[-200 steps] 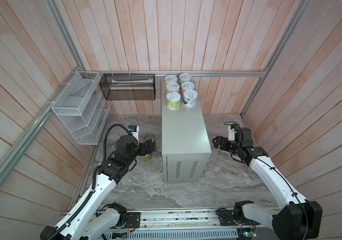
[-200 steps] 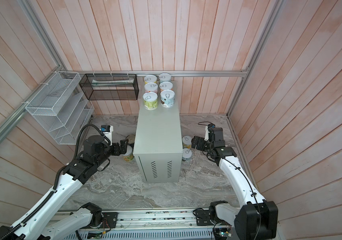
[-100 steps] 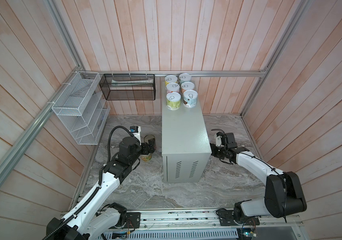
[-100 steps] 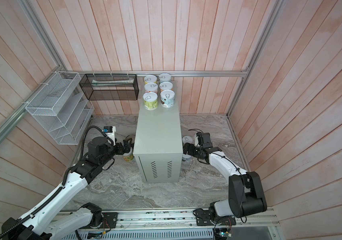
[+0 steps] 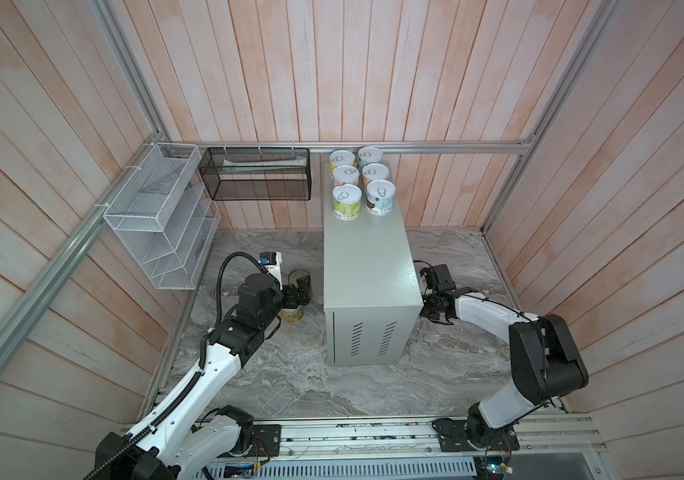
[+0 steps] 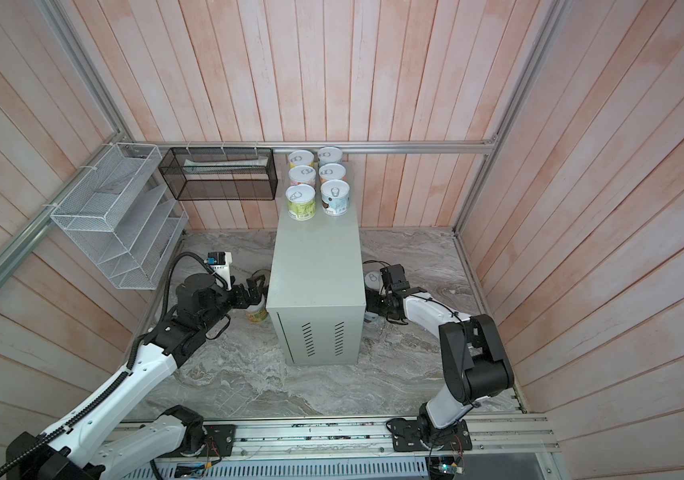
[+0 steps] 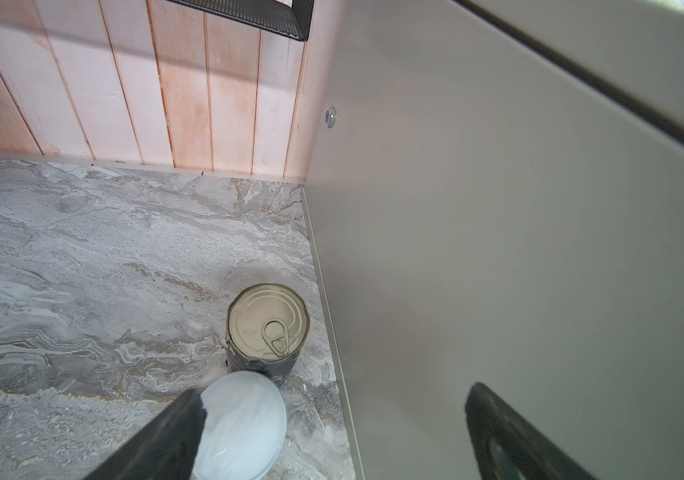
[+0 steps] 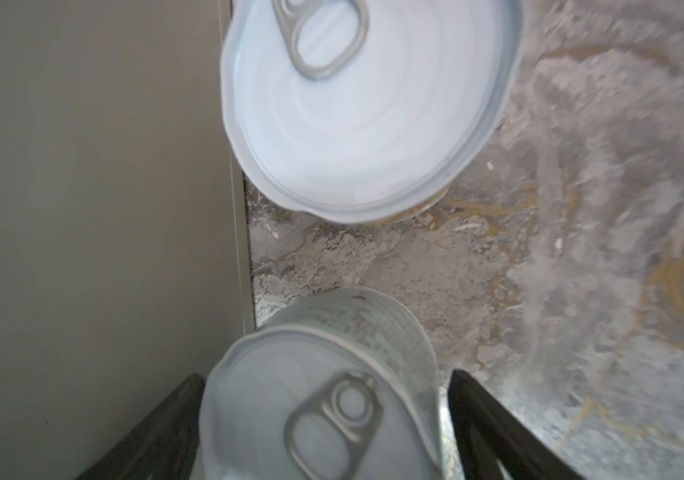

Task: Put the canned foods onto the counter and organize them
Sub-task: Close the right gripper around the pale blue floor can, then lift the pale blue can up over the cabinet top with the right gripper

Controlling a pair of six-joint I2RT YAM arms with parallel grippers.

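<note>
White wire organizer (image 5: 153, 220) on the left wall: contents unclear. Black mesh basket (image 5: 257, 176) holds one pale flat item (image 5: 263, 164) lying along its length. Six tins (image 5: 359, 183) stand two by three at the far end of the grey-green metal box (image 5: 367, 266), on its flat top.

Left gripper (image 5: 298, 296) is spread wide and hovers over a yellow-label tin (image 5: 292, 314) on the marble tabletop (image 5: 290, 374). Dark-blue tin (image 7: 267, 328) stands just past it, near the box wall.

Right gripper (image 8: 323, 382) closely brackets a pale-lidded tin (image 8: 315, 415) at the box's other side. Cannot tell whether the fingers (image 8: 157, 432) press it yet. Another tin (image 8: 365, 108) stands just beyond, beside the box.

Versus a second ago: the right arm has swung in from nearer the right wall and dropped low to the box's side. The left gripper has edged forward. The six tins are unchanged.

Every tin is upright, long axis vertical, pull-tab lid up, except that the tin by the left gripper has a smooth top.
</note>
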